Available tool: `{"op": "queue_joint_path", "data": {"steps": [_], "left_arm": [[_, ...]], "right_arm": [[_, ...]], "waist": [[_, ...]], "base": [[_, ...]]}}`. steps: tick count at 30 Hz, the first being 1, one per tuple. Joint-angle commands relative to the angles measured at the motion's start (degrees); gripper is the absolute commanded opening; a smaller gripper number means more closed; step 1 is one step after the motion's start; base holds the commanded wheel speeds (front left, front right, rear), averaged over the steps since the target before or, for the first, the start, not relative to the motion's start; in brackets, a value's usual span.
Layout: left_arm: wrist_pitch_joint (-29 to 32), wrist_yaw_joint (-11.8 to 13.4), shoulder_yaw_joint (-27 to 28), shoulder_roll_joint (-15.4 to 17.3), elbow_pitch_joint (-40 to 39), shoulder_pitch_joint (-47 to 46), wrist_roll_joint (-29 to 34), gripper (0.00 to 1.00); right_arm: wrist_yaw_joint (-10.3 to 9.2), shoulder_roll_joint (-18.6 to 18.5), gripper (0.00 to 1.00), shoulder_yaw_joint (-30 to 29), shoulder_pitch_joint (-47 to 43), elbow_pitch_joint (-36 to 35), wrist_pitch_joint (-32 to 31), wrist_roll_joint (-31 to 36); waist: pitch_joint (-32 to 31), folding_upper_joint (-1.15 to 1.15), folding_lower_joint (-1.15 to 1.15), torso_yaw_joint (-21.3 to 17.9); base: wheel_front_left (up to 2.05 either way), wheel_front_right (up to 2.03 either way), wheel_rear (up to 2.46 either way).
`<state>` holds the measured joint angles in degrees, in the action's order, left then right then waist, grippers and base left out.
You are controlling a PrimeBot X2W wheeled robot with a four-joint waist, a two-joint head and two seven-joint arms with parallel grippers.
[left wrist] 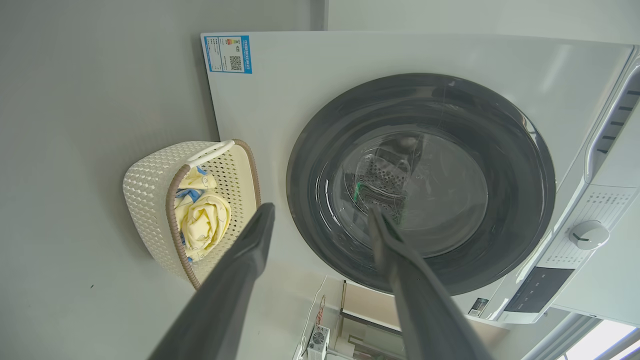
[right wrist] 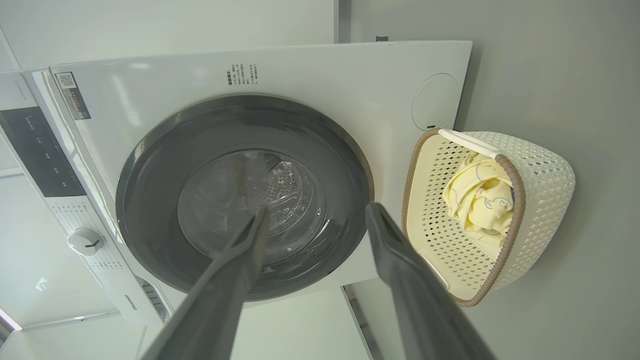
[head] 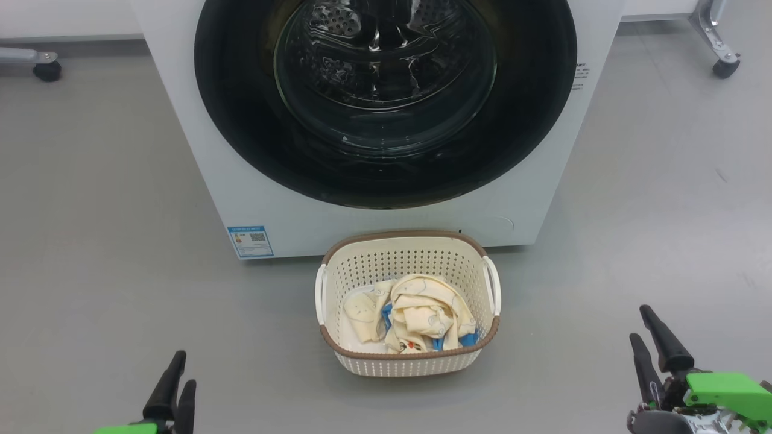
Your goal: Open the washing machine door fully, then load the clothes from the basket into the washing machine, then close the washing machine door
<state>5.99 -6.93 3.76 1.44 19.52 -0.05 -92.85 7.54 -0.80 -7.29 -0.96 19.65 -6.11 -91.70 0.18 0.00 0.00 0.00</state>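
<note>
**Left fingers (head: 166, 392) and right fingers (head: 666, 346) parted wide, nothing gripped**

Both pairs were seen at the bottom corners of the head view, pointing up, spread wide and holding nothing. They were kept well apart from the basket (head: 410, 361) and from each other. In each wrist view the pair was seen aimed toward the front of the washing machine (head: 247, 199), without any contact.

The washing machine door (head: 241, 120) was found shut, with its glossy black rim set flat against the white front. The perforated drum could be made out through the clear glass bowl. A small blue label (head: 249, 241) was noted low on the machine's front.

The basket was placed upright on the grey floor (head: 90, 241), just in front of the machine and below the door. The clothes (head: 422, 313) were heaped inside it in a crumpled pile — cream-yellow fabric with blue patches.
</note>
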Motion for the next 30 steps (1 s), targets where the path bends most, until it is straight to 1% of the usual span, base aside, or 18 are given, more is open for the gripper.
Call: {"op": "queue_joint_path", "data": {"steps": [1,18,24,30], "left_arm": [[-0.23,-0.11,0.12,0.55,-2.29,-2.65,0.13,1.00],[-1.65,-0.18,-0.88,0.84,-4.10,-3.58,0.92,1.00],[-3.68,-0.20,-1.46,1.42,-4.34,-4.13,3.45,1.00],[-5.60,-0.22,-2.50,2.32,-4.54,-4.74,7.78,1.00]], "right_arm": [[0.00,-0.47,1.00,-0.24,2.81,-2.48,0.21,0.01],[-0.01,-1.14,1.00,-0.36,2.81,-4.63,1.23,1.04],[-0.01,-1.70,1.00,-0.25,3.00,-4.67,2.21,3.29],[-0.02,-2.23,1.00,-0.13,3.28,-4.91,3.16,6.92]], "waist": [[0.00,0.00,0.00,0.01],[-0.11,0.00,0.00,0.11],[-0.18,0.00,0.00,0.19],[-0.23,0.00,0.00,0.28]], "base": [[0.00,0.00,0.00],[0.00,0.00,0.00],[0.00,0.00,0.00],[0.00,0.00,0.00]]}}
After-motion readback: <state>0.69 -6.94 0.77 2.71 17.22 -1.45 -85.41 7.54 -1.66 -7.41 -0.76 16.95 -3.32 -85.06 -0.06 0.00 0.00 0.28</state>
